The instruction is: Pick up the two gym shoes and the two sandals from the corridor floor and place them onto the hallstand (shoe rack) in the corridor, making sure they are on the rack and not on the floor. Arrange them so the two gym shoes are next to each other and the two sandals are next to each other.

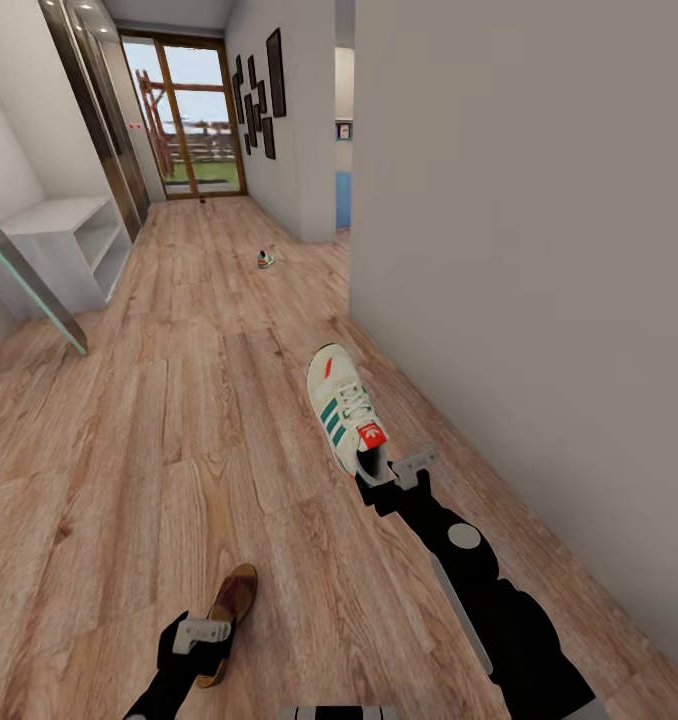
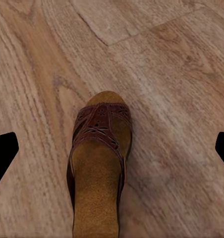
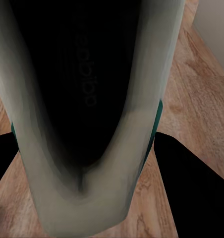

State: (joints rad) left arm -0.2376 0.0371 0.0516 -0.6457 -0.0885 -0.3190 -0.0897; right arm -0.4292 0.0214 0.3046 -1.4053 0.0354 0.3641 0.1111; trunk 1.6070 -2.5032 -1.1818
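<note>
My right gripper (image 1: 389, 478) is shut on the heel of a white gym shoe (image 1: 341, 405) with green stripes and a red tongue label, close to the right wall. In the right wrist view the gym shoe's dark opening (image 3: 87, 99) sits between the fingers (image 3: 191, 188), which press its sides. The second gym shoe (image 1: 266, 259) lies far down the corridor floor (image 1: 179, 420). A brown sandal (image 1: 234, 590) lies on the planks just ahead of my left gripper (image 1: 201, 640). That gripper is open, its fingertips (image 2: 4, 148) wide on either side of the sandal (image 2: 99, 163).
A white low shelf unit (image 1: 74, 240) stands against the left wall; I cannot tell whether it is the hallstand. A teal-edged slanted bar (image 1: 39, 290) juts in at the left edge. A grey wall (image 1: 529, 250) runs along the right, and a glass door (image 1: 194, 120) ends the corridor.
</note>
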